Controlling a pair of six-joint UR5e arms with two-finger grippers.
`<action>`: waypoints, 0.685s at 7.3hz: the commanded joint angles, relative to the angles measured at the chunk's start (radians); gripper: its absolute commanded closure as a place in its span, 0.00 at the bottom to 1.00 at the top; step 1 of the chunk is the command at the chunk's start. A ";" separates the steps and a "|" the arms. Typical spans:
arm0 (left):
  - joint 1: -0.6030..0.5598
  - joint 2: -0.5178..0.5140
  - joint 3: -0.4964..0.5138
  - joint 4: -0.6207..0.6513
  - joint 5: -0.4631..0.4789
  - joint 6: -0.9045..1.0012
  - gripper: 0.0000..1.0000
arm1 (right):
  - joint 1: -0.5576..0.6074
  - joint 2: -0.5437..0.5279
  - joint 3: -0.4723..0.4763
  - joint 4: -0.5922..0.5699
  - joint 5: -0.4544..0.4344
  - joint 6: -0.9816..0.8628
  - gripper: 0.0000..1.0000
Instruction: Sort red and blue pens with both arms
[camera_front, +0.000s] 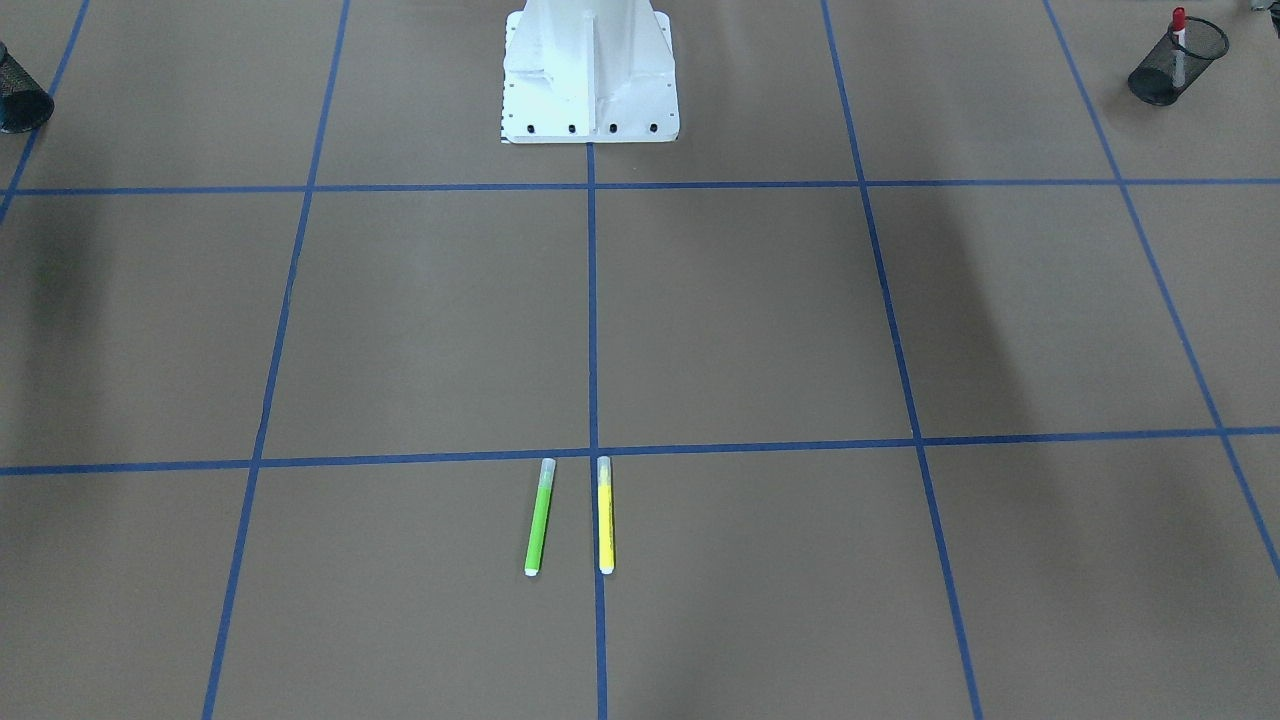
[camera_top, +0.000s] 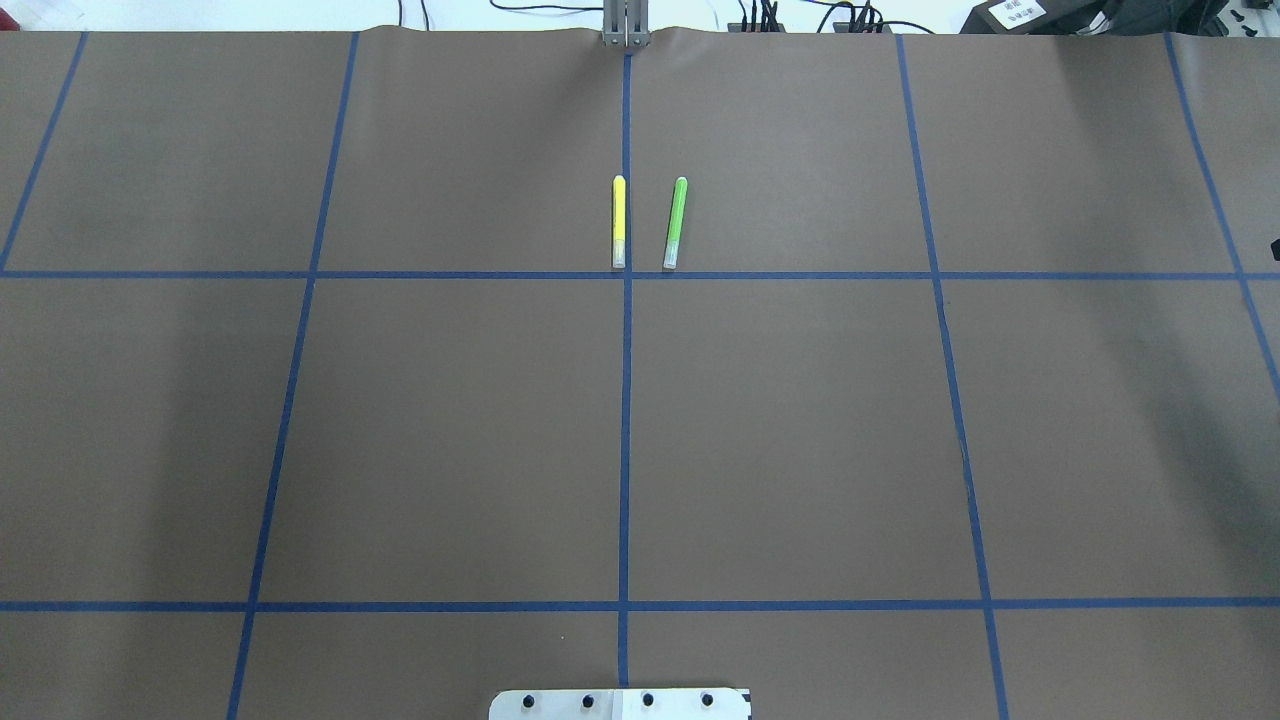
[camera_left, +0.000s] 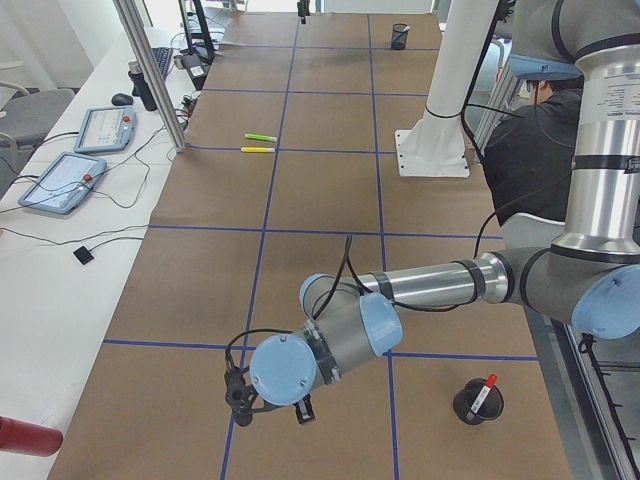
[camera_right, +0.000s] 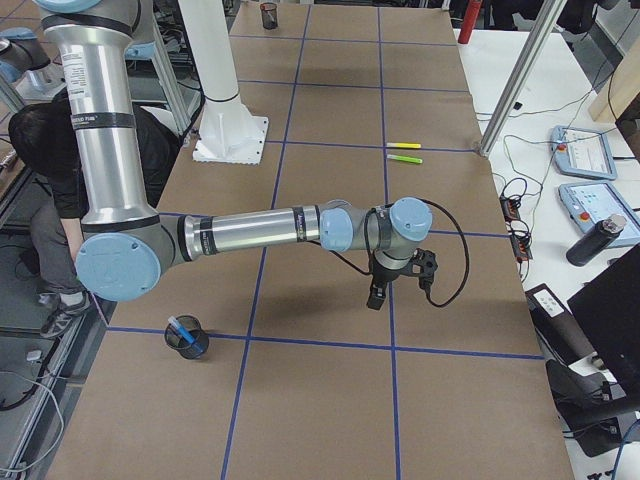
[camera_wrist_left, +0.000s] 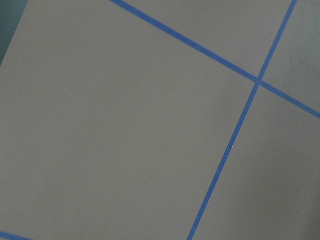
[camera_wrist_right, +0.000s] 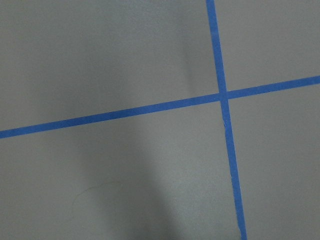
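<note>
Exterior left view shows the red pen (camera_left: 483, 392). It has a white body and a red top. It stands tilted, red end up, in a black mesh cup (camera_left: 470, 408). The cup sits at the end of the table (camera_top: 450, 430) on the robot's left, close to the robot's side. The left arm (camera_left: 430, 285) reaches high over the table there. The left claw (camera_left: 300, 408) hangs well above the brown paper, apart from the cup. One blue tape line (camera_left: 390, 400) runs between them. The claw is open.

The blue pen (camera_right: 178, 326) has a blue body. It leans in the other mesh cup (camera_right: 188, 340) at the far end of the table. The right arm (camera_right: 250, 232) stretches out past it. The right claw (camera_right: 377, 292) points down, well apart from that cup, and a tape line runs between them too. This claw is open too.

A green marker (camera_top: 676, 222) and a yellow marker (camera_top: 619, 222) lie flat side by side, not touching. They are in the middle of the table, on the side away from the white base (camera_top: 620, 703), and well apart from both claws and both cups. Both wrist cameras see only brown paper and blue tape. A person in dark clothes (camera_left: 530, 150) is beside the base. Two tablets (camera_left: 60, 182) lie on the white bench next to the table.
</note>
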 joint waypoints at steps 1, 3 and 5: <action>0.171 -0.023 -0.041 -0.283 0.063 -0.324 0.00 | -0.001 0.004 0.019 0.002 -0.002 0.000 0.00; 0.204 -0.029 -0.057 -0.409 0.052 -0.365 0.00 | 0.000 -0.008 0.021 0.044 -0.005 0.000 0.00; 0.204 -0.026 -0.124 -0.415 0.072 -0.364 0.00 | 0.028 -0.043 0.019 0.057 -0.005 0.000 0.00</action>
